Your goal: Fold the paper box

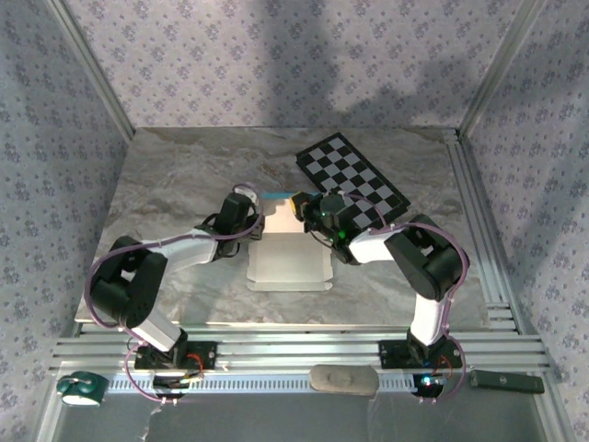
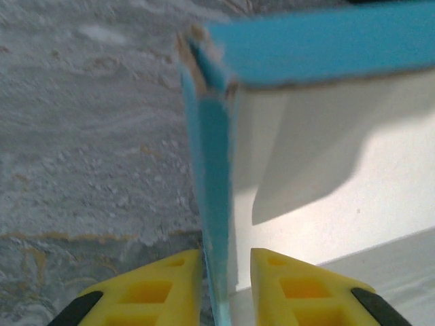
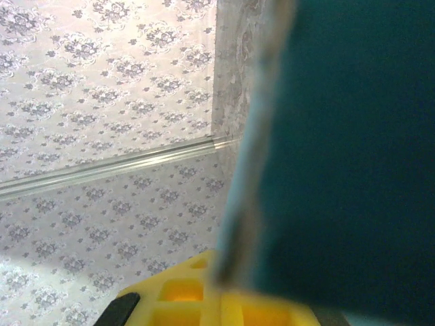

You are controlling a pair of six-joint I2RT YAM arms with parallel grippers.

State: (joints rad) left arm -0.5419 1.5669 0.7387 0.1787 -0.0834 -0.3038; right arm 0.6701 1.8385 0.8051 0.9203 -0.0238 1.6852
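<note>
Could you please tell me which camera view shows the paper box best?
The top external view: it shows most of the paper box, its flat panel white side up. The left wrist view shows one raised turquoise corner close up; the right wrist view, a blurred dark turquoise face.

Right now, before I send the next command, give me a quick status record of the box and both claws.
box: thin cardboard paper box, white face up on grey marbled table, far wall raised
left claw: straddling upright turquoise side wall, slightly open
right claw: shut on the box's far-right flap
nearby: black-and-white checkerboard, far right of table
</note>
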